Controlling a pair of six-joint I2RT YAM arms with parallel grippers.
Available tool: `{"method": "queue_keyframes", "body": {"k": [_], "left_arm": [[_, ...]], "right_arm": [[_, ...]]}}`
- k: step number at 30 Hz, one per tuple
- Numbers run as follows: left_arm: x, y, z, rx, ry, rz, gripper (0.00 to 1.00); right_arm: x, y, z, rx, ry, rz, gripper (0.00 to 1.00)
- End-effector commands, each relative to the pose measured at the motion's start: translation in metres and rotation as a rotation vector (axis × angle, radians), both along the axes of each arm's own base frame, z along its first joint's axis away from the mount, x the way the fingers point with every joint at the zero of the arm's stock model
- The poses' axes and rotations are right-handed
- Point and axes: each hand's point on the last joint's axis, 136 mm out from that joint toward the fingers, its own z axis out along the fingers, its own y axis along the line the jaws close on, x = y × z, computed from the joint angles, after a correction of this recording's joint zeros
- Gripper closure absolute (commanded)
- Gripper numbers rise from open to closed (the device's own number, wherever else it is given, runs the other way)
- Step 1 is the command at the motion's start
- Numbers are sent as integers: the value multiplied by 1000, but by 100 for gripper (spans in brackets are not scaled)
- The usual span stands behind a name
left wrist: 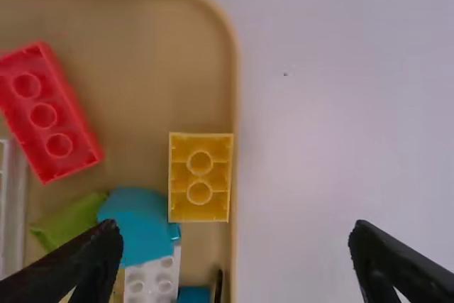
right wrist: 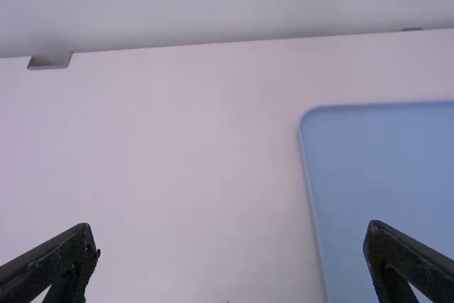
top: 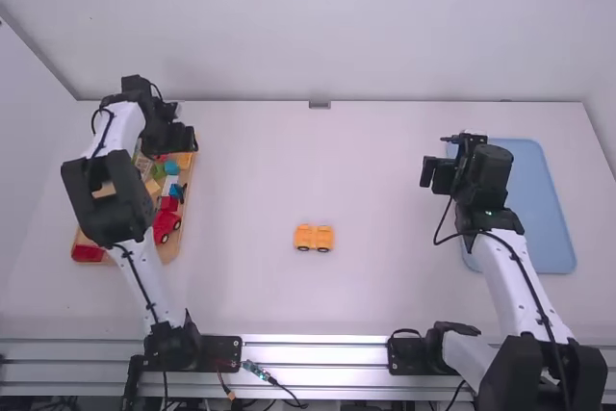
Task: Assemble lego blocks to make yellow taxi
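Right now, your left claw (top: pixel 181 139) is open over the far right part of the wooden tray (top: pixel 171 251), its fingers spread well apart above the yellow block (left wrist: pixel 200 177), which lies studs down against the tray's right wall. Your yellow wheeled piece (top: pixel 314 238) sits on the counter (top: pixel 385 286) between the two trays, towards the near side. Over on the right, your right claw (top: pixel 439 174) is open too and empty, just left of the blue tray (top: pixel 553 228).
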Motion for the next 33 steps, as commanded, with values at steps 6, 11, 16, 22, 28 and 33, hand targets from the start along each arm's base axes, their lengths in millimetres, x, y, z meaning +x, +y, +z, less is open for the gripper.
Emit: {"method": "queue_keyframes", "body": {"k": [6,11,16,22,28,33], "left_arm": [[-7,11,-19,66,48,-13,23],[-7,11,-28,71,38,-28,27],[-7,11,-40,74,29,-26,31],[-8,11,-50,78,21,-27,38],[-7,11,-52,85,14,-29,39],[-4,12,-53,95,0,-53,40]], "right_arm": [[6,1,18,0,-40,3,1],[6,1,18,0,-40,3,1],[6,1,18,0,-40,3,1],[6,1,18,0,-40,3,1],[6,1,18,0,-40,3,0],[6,1,18,1,-39,3,1]]}}
